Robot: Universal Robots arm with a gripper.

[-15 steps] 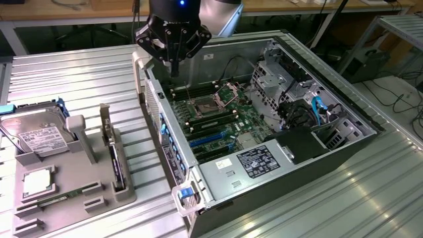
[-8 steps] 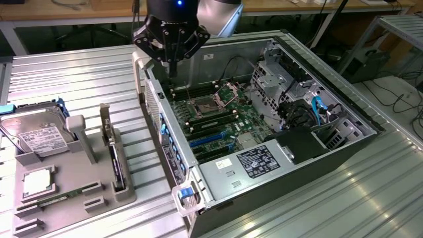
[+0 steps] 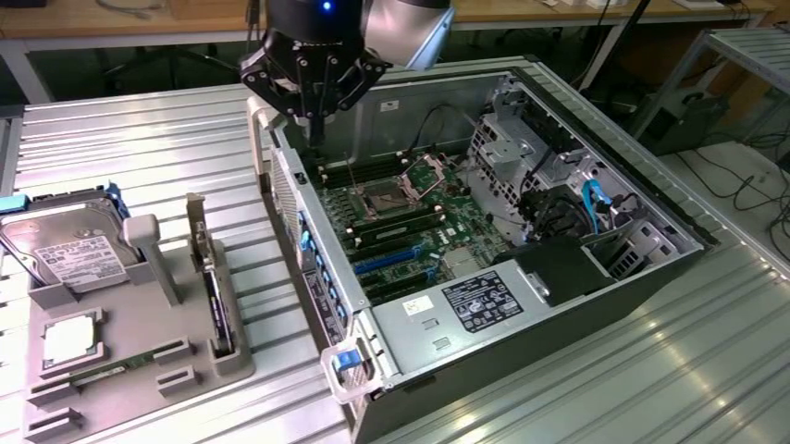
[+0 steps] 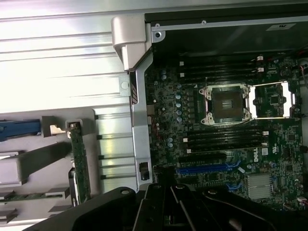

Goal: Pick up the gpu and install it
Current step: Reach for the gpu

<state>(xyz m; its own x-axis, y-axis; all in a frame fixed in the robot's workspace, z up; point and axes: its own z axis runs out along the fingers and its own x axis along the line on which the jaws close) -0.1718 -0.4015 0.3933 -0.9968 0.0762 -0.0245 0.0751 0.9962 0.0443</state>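
The gpu (image 3: 216,296) is standing on its thin edge in the gray holder (image 3: 148,314), just beside the open computer case (image 3: 556,370). It is looking flat and dark, with a pale metal strip at one end. The gripper (image 3: 314,134) is hanging over the case's edge, pinched closed and holding nothing.

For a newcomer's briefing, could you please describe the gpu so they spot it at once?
At the exterior view's left, beside the open computer case, sits a grey parts holder. The gpu stands on edge in its slot nearest the case. Unlike the white-labelled hard drive, it is a thin dark card with a metal end bracket.
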